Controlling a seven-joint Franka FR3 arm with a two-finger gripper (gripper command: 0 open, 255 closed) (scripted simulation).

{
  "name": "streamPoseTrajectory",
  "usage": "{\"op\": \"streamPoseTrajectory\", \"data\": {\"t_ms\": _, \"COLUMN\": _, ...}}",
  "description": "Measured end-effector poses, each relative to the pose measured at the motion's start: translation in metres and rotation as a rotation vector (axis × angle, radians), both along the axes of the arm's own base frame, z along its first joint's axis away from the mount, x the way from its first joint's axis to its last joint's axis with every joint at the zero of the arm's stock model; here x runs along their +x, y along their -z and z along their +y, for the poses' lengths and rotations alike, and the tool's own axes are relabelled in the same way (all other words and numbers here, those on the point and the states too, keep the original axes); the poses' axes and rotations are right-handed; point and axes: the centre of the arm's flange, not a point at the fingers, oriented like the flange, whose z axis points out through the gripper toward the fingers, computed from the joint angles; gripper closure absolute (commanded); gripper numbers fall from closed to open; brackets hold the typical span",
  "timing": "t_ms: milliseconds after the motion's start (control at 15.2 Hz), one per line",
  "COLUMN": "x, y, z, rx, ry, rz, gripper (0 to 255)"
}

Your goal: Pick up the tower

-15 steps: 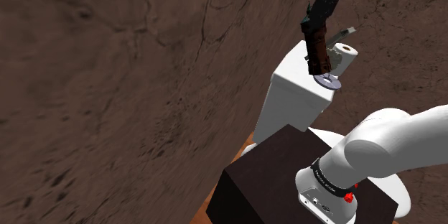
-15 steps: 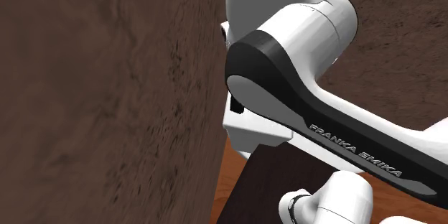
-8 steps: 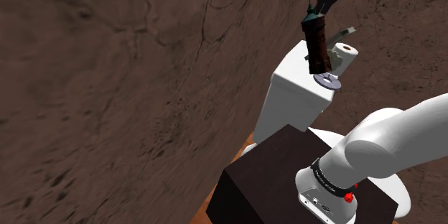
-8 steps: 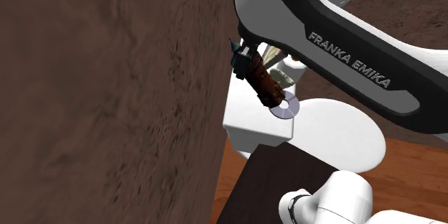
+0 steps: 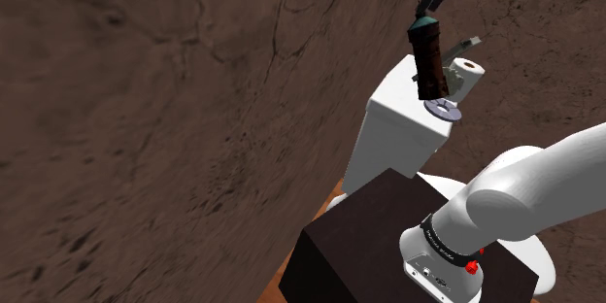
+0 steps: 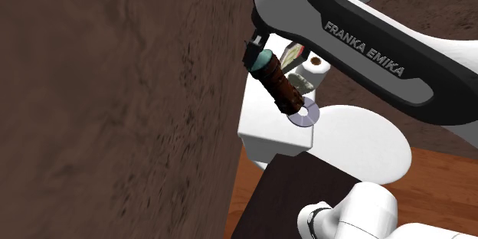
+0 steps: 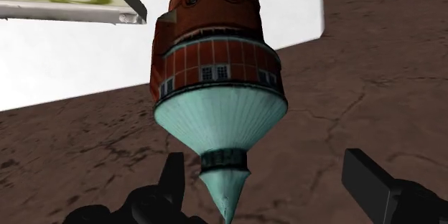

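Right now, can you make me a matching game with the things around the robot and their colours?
Things:
1. tower roof
2. paper roll
3. end effector
4. wall

Colours:
A. black
B. brown
C. teal
D. white

Pairs: 1-C, 2-D, 3-A, 4-B
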Motion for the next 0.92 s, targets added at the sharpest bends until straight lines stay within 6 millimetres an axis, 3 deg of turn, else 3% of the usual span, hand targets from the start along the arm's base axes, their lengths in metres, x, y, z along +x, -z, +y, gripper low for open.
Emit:
{"op": "streamPoseTrajectory", "data": {"t_ms": 132, "x": 0.001, "y": 0.003, "z": 0.0, "rx": -0.007, "ry": 0.002, "rz": -0.03, "gripper": 0}}
{"op": "streamPoseTrajectory", "data": {"t_ms": 198, "x": 0.001, "y": 0.004, "z": 0.0, "rx": -0.011, "ry": 0.002, "rz": -0.039, "gripper": 255}}
{"op": "streamPoseTrajectory", "data": {"t_ms": 462, "x": 0.006, "y": 0.004, "z": -0.012, "rx": -0.054, "ry": 0.015, "rz": -0.067, "gripper": 255}}
{"op": "streamPoseTrajectory", "data": {"t_ms": 924, "x": 0.007, "y": 0.004, "z": -0.012, "rx": -0.043, "ry": 0.024, "rz": -0.072, "gripper": 255}}
